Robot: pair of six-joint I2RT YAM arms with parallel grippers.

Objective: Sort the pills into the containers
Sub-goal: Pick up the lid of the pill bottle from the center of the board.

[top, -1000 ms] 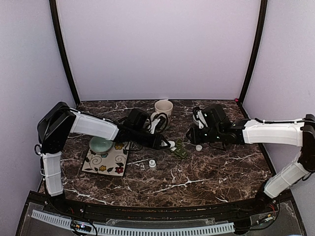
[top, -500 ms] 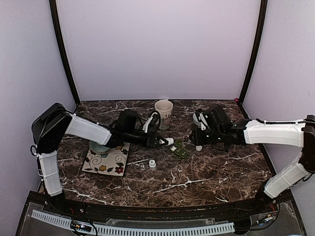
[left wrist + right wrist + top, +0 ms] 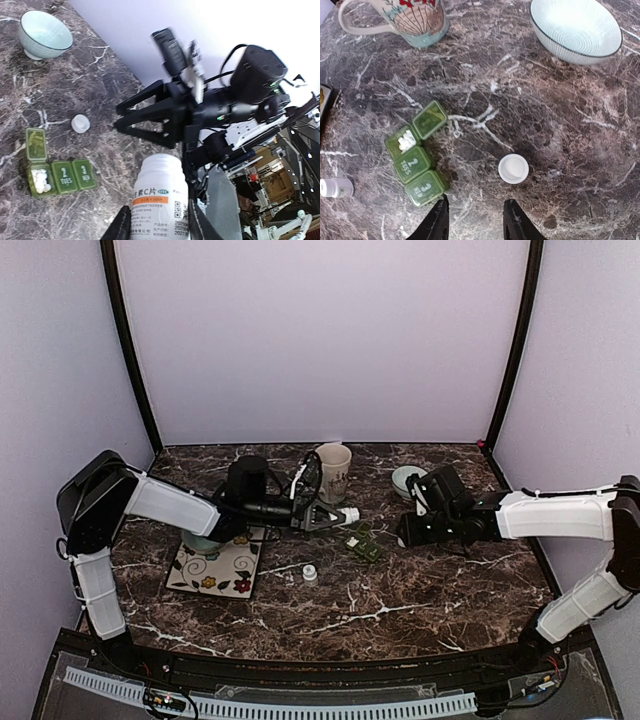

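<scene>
Pill box: near cap; first lid up, white pills inside; other two lids down.
Left claw: pinching white bottle.
Right claw: spread, empty, above cap.
Step, by judgement: filling compartments.
Next, likely: cap picked up by right claw.

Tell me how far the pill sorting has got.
Done: the first compartment of the pill box is open with white pills inside. In hand: the left gripper holds a white bottle; the right gripper is open and empty near a loose white cap. Left: compartments 2 and 3 are shut, so likely unfilled.
</scene>
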